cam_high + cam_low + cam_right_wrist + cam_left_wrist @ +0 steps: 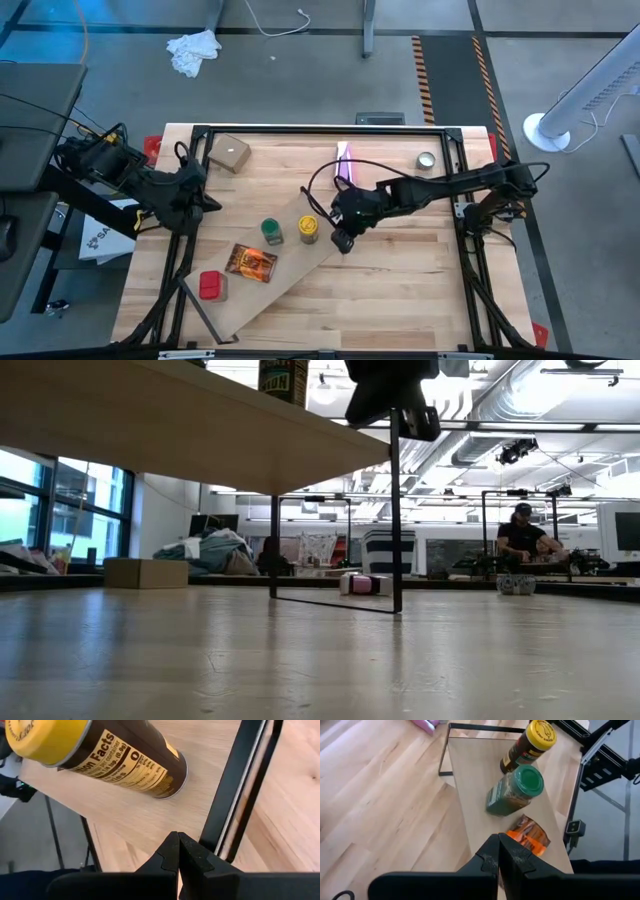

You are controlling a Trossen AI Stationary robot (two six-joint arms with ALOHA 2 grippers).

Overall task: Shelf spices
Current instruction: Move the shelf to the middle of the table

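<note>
The shelf [275,275], a light wood plank on black frame legs, lies slantwise across the table. On its top stand the red boxy container [212,286], the flat orange-brown packet [250,262], the green-lidded jar [271,232] and the yellow jar [308,229]. My right gripper [343,240] is shut and hovers at the shelf's far right end, beside the yellow jar [100,757] and the black end frame [235,795]. My left gripper [208,202] is shut and held above the table left of the shelf. Its wrist view looks along the plank [475,785] at the green-lidded jar [517,790].
A tan cardboard box [229,153], a pink-purple packet [345,165] and a small silver tin [427,160] sit along the table's far side. Bare wood lies right of the shelf and toward the near edge. A person [525,535] sits far off in the room.
</note>
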